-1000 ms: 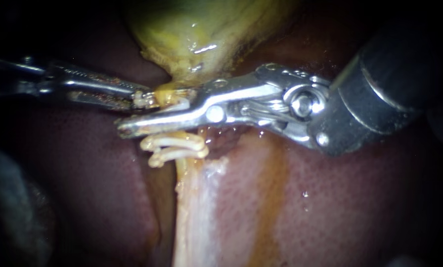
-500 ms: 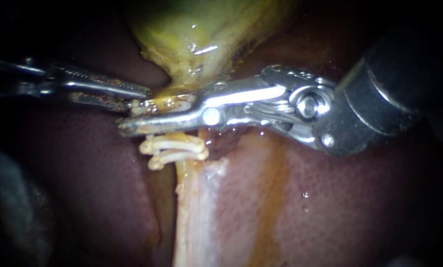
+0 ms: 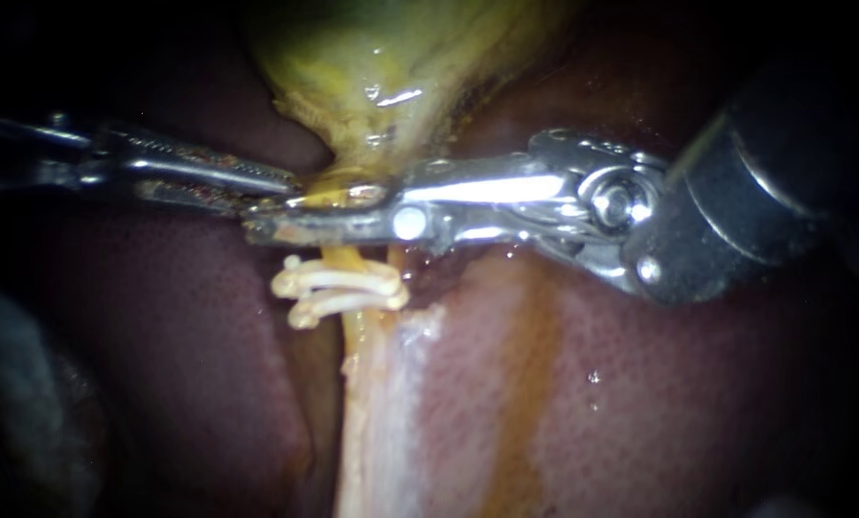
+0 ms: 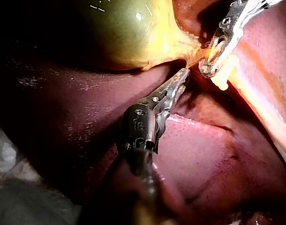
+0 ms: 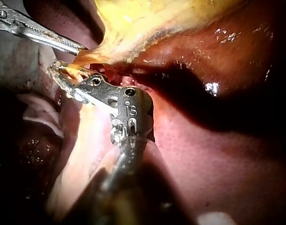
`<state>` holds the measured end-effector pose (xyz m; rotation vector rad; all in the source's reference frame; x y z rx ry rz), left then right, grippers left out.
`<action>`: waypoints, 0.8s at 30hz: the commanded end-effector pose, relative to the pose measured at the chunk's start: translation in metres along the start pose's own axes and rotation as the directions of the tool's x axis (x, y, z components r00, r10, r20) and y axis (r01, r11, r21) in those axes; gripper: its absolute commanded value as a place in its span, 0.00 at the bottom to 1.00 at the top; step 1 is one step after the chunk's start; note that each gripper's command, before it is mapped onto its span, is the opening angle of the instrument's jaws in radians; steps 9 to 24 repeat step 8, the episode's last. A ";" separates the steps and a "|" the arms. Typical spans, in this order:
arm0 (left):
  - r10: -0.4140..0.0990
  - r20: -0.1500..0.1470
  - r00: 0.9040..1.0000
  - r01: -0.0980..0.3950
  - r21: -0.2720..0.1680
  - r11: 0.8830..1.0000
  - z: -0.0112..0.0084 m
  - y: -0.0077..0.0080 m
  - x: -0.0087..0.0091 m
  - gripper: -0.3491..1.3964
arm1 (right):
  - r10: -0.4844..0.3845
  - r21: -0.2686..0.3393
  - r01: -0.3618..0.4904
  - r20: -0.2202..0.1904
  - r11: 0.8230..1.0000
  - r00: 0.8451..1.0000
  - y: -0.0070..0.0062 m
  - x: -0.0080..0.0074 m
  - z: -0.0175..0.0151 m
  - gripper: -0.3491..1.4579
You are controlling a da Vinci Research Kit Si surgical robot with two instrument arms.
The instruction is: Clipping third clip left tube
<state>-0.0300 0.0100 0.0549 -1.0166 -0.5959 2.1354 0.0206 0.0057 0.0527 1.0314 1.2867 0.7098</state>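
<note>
R instrument (image 3: 262,228): pincer pressed onto tube (image 3: 364,403), just above two clips (image 3: 338,288).
L instrument (image 3: 290,187): pincer pinching gallbladder (image 3: 372,58) neck, beside tube.
Tube: on liver (image 3: 161,364), below gallbladder.

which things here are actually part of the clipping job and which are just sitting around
In the job: silver-jawed right instrument, open around the thin yellow tube; two pale clips on it; slim grey left instrument gripping the yellow-green gallbladder's neck.
Just there: dark red liver; whitish tissue band.
</note>
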 end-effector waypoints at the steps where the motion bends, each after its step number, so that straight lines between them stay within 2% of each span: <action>1: 0.000 0.000 1.000 0.000 0.000 1.000 0.0000 0.0000 0.0000 0.00 | -0.002 0.000 0.002 0.000 1.000 1.000 0.0001 -0.0002 0.0001 0.00; 24: 0.000 0.000 1.000 0.000 0.000 1.000 0.0000 -0.0001 0.0000 0.00 | -0.002 0.000 0.002 0.001 1.000 1.000 0.0001 -0.0003 0.0001 0.00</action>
